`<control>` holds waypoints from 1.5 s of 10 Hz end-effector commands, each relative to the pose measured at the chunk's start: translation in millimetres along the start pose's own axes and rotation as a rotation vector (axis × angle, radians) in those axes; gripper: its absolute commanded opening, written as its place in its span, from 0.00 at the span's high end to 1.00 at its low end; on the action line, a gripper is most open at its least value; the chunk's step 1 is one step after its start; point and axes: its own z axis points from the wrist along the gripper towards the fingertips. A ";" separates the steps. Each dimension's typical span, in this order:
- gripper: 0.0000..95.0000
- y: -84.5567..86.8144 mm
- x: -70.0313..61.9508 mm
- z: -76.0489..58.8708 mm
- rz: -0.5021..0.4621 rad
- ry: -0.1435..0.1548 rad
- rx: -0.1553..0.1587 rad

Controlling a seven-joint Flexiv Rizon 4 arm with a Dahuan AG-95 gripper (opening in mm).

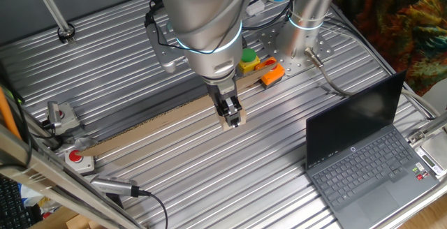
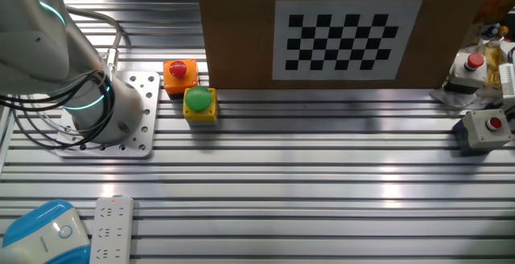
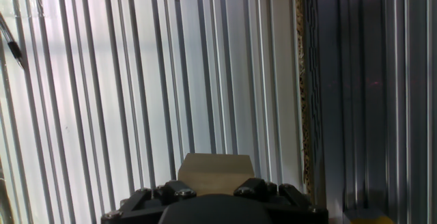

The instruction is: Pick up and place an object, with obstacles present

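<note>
From one fixed view I see my pincer (image 1: 234, 117) pointing straight down with the block (image 1: 232, 122) caught between its fingertips, so I read it as pinching the block, well above the ribbed metal surface (image 1: 209, 180). The strip (image 1: 150, 126) lies right behind the pincer, on the arm-base side, its long axis running from the red button box (image 1: 79, 159) at the near-left edge up toward the yellow box with the green button (image 1: 248, 61) and the orange piece (image 1: 272, 75). That is the relation my next move turns on, I judge: block and strip sit just beside each other, and any crossing has to go over that long low edge. A laptop (image 1: 367, 152) sits well off on the pincer's other side; I can read no brand on it. From the other fixed view the pincer and block are out of sight; a cardboard board (image 2: 241, 39) carrying a black-and-white checkerboard (image 2: 346, 35) stands upright and hides the work area, with the arm base (image 2: 105, 111), a green button on yellow (image 2: 199, 104) and a red button on orange (image 2: 179, 76) before it. No legible writing there. In the hand view the block (image 3: 215, 173) sits directly at the fingers (image 3: 270, 190), centred, and the strip's edge (image 3: 303, 101) runs lengthwise along the viewing direction just to one side.
</note>
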 end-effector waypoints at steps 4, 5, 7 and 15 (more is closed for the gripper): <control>1.00 0.1 -0.2 0.0 0.013 -0.006 -0.002; 1.00 0.1 -0.2 0.0 0.016 -0.006 -0.003; 1.00 0.1 -0.2 0.0 0.037 -0.006 -0.004; 1.00 0.1 -0.2 0.0 0.073 -0.019 -0.006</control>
